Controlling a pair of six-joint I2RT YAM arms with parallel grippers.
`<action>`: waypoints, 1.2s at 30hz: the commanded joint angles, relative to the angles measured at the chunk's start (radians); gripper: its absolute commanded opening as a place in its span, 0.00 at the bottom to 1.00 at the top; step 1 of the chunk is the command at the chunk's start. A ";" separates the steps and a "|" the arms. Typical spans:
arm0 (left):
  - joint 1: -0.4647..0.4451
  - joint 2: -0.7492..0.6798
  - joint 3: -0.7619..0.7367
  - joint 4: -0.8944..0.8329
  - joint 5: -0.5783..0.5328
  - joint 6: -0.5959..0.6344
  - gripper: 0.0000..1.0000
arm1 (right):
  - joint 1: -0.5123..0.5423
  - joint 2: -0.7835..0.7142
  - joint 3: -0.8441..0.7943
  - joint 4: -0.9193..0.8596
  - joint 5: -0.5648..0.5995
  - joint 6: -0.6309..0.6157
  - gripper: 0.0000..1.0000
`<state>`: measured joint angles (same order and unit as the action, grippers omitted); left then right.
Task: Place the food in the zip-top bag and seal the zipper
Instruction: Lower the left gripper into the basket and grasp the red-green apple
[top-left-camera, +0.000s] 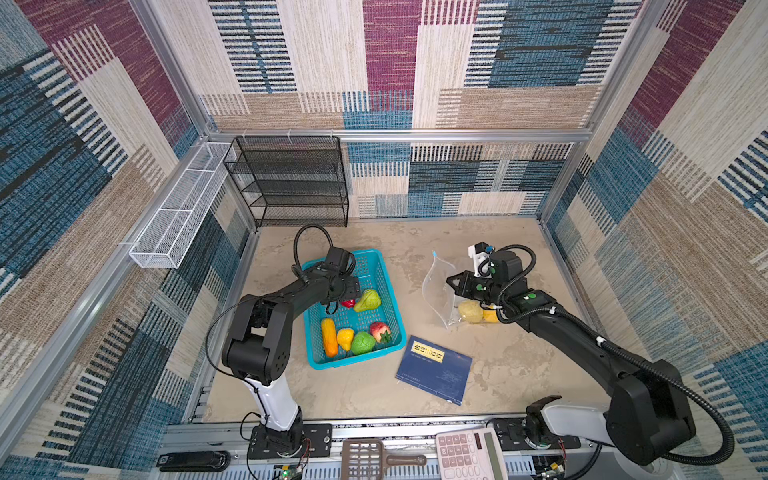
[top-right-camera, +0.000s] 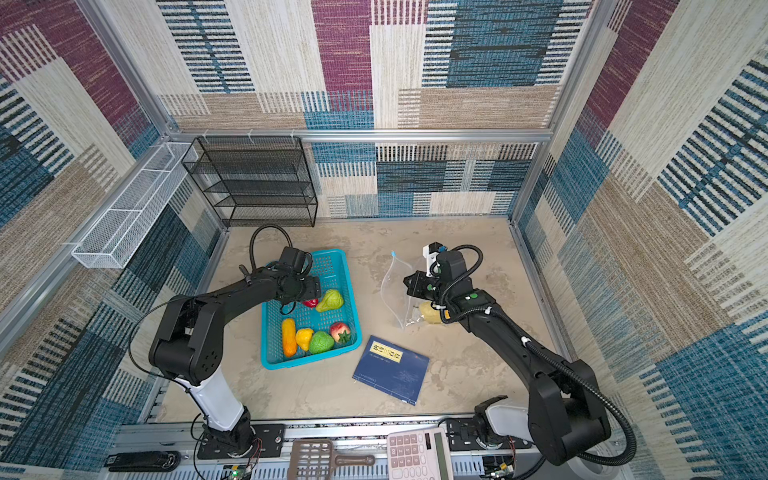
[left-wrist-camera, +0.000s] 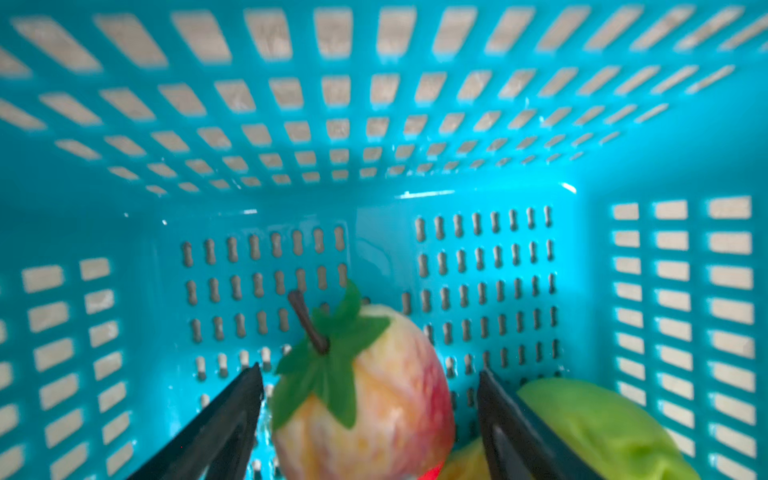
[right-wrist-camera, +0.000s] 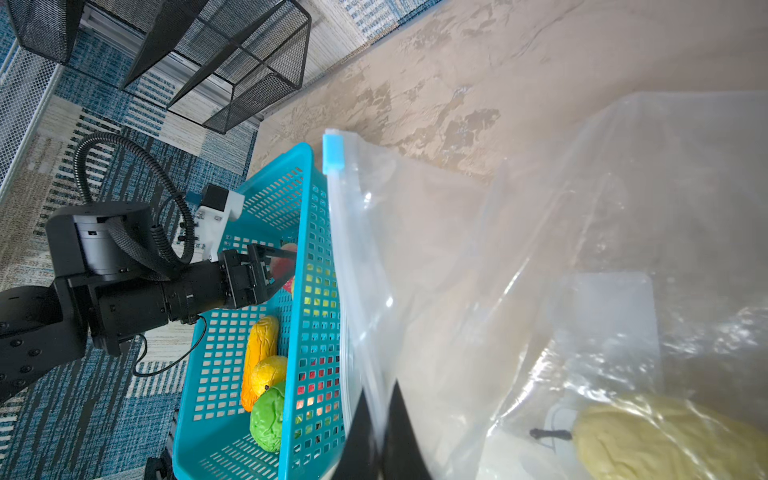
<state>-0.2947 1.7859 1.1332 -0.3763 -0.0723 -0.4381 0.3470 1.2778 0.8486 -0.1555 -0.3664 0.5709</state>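
The left gripper is spread, with a red-yellow fruit between its fingers inside the teal basket, while the right gripper is pinching the zip-top bag at its mouth edge.

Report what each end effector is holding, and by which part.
Right end effector: shut on the zip-top bag, pinching its mouth edge at the zipper strip. Left end effector: open, straddling a leafy red-yellow fruit without gripping it; holds nothing.

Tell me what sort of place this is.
Probably a robot test cell, not a real kitchen: carpet-clad walls on an aluminium frame, two arms bolted to a front rail, and staged props, a basket of toy food and a book.
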 joint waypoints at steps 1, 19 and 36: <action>0.000 0.002 -0.006 0.003 -0.007 -0.025 0.84 | 0.000 -0.004 0.006 0.011 -0.005 -0.008 0.00; 0.000 0.007 0.000 -0.009 -0.064 -0.015 0.83 | 0.000 -0.005 0.007 0.011 -0.002 -0.012 0.00; -0.004 0.082 0.051 0.018 -0.015 -0.042 0.76 | 0.001 -0.009 0.001 0.005 0.008 -0.016 0.00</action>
<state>-0.2974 1.8679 1.1896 -0.3622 -0.0742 -0.4759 0.3470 1.2652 0.8482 -0.1627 -0.3584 0.5663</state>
